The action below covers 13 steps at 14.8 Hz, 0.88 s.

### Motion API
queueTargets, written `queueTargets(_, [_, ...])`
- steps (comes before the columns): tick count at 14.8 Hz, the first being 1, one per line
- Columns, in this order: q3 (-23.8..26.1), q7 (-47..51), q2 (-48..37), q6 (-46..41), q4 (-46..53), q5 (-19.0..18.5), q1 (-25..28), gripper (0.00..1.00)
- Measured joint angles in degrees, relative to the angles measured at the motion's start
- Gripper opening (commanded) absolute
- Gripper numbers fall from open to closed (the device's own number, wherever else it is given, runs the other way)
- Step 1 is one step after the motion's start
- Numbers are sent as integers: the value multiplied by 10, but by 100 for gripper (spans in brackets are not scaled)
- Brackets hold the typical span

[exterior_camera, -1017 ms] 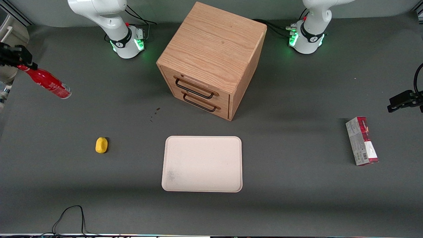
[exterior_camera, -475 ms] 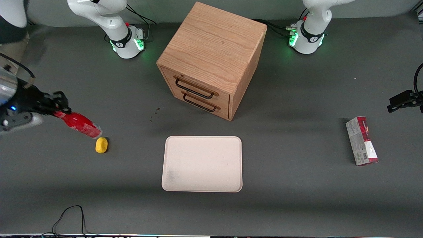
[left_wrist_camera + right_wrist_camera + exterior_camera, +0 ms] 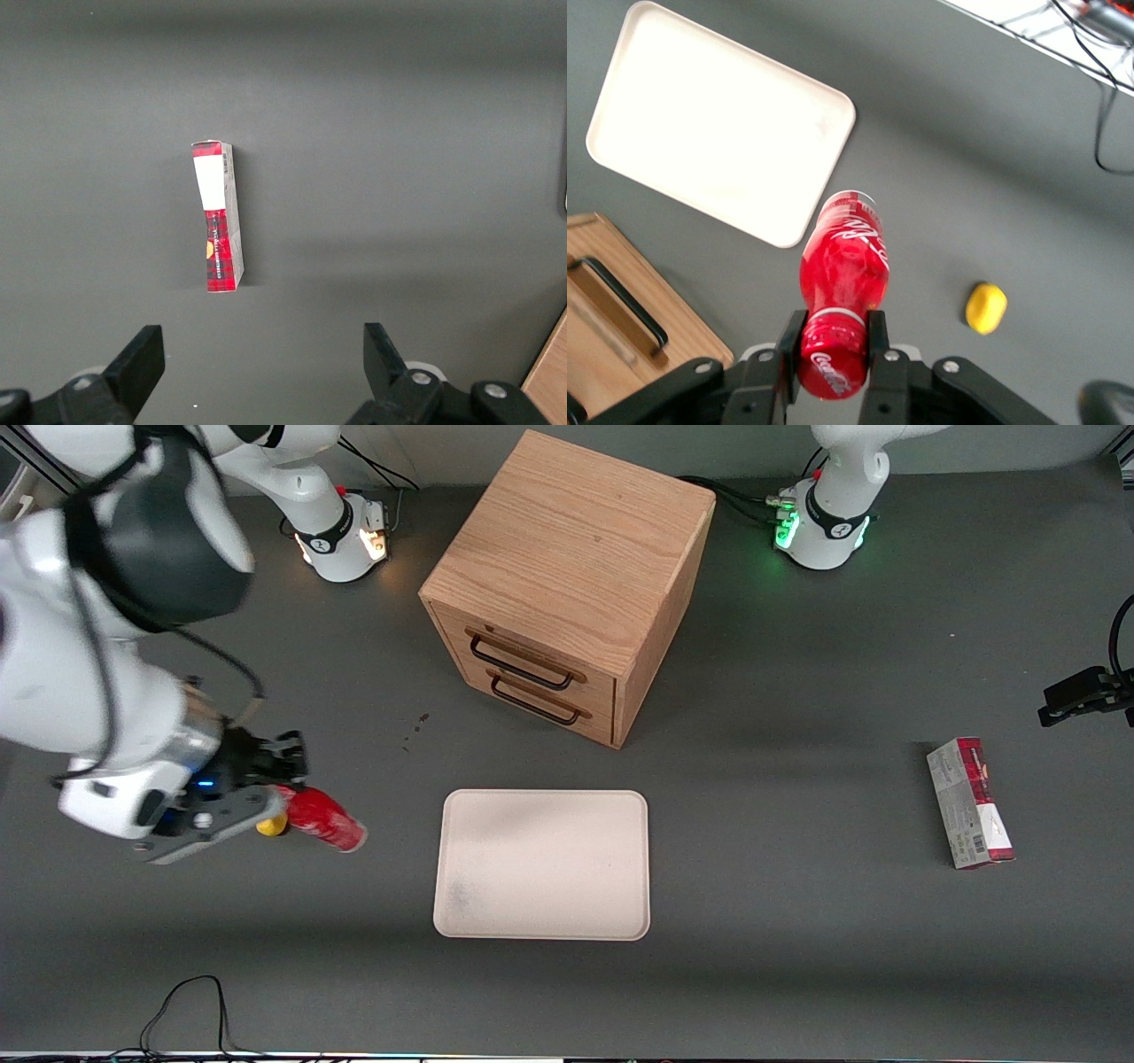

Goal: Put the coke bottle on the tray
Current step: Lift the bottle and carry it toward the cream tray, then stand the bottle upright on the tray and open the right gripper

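My right gripper (image 3: 282, 786) is shut on the neck of the coke bottle (image 3: 323, 820), a glossy red bottle with white lettering, and holds it tilted above the table. In the right wrist view the bottle (image 3: 843, 282) sits between the two black fingers (image 3: 790, 350), the gripper (image 3: 833, 347) closed at its cap end. The cream-pink tray (image 3: 542, 864) lies flat on the grey table, sideways from the bottle toward the parked arm's end and a short gap away. It also shows in the right wrist view (image 3: 709, 115), bare.
A small yellow object (image 3: 273, 826) lies on the table under the gripper, partly hidden; it shows in the right wrist view (image 3: 985, 307). A wooden two-drawer cabinet (image 3: 567, 584) stands farther from the camera than the tray. A red-and-grey carton (image 3: 969, 803) lies toward the parked arm's end.
My right gripper has carried the bottle from the table's working-arm edge nearer the camera and sideways toward the tray. It now hangs over the yellow object. Tray and carton have not moved.
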Motion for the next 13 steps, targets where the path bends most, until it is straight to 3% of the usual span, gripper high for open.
queueTargets(4, [1,30,32,33,16,-3,44,0])
queueTargets(13, [0,32,113,113,19,-3,53,0])
